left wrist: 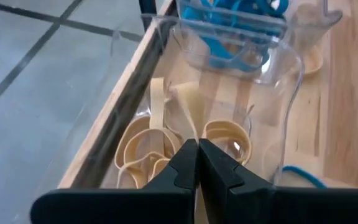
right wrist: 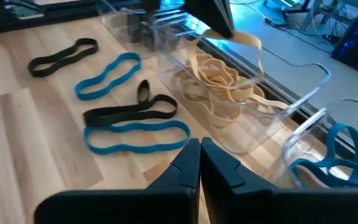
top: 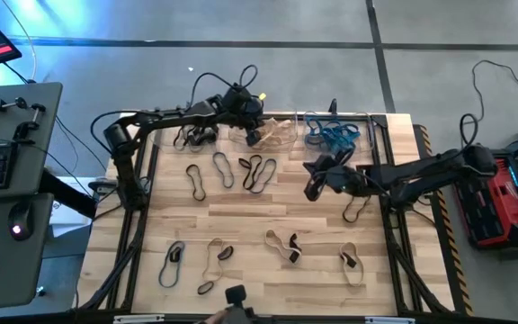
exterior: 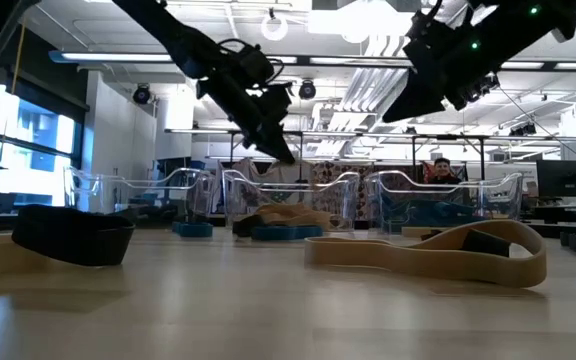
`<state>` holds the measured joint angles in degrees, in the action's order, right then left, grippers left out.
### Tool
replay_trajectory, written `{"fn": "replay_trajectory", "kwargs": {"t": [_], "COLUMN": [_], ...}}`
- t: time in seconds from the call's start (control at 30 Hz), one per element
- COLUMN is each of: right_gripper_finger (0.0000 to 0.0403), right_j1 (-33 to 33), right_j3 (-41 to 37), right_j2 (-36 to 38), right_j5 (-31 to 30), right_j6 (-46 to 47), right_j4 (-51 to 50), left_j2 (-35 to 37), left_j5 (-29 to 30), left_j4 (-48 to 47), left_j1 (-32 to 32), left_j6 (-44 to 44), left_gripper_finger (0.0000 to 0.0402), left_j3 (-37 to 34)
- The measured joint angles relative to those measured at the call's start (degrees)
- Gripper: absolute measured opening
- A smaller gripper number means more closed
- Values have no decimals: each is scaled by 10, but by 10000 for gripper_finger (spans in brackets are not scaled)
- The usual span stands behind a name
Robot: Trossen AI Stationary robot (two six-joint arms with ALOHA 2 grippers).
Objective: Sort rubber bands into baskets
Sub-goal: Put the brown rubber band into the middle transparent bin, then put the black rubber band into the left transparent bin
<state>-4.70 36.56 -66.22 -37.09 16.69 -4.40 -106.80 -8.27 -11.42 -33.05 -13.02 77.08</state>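
Three clear plastic baskets sit in a row along the far edge of your wooden bench. Your left claw hangs above the middle one, which holds tan rubber bands; its fingers are pressed together, and a tan band dangles from them in the right wrist view. Your right claw is clamped shut with nothing in it. Nearest it are the blue and black loops, lying just to its left with long axes running roughly front to back.
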Motion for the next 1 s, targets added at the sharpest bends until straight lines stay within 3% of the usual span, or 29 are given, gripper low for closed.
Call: {"fn": "replay_trajectory", "kwargs": {"t": [0.17, 0.37, 0.53, 0.7, 0.8, 1.0], "right_gripper_finger": [0, 0, 0, 0, 0, 3], "right_j1": [-18, -34, -58, -95, -122, -188], "right_j3": [4, 22, 56, 87, 96, 96], "right_j2": [0, 0, 0, 0, 0, 0], "right_j5": [0, 0, 0, 15, 54, 117], "right_j6": [0, 1, 39, 100, 144, 261], "right_j4": [-5, -23, -101, -184, -217, -259], "left_j2": [0, 12, 30, 57, 82, 148], "left_j5": [3, 1, -45, -63, -62, -40], "left_j4": [-3, -5, 51, 193, 264, 322], "left_j1": [1, 8, 21, 47, 70, 118], "left_j6": [-32, -22, -19, 17, 28, 30], "left_gripper_finger": [36, 108, 153, 160, 161, 161], "left_j3": [0, -1, -46, -127, -175, -249]}}
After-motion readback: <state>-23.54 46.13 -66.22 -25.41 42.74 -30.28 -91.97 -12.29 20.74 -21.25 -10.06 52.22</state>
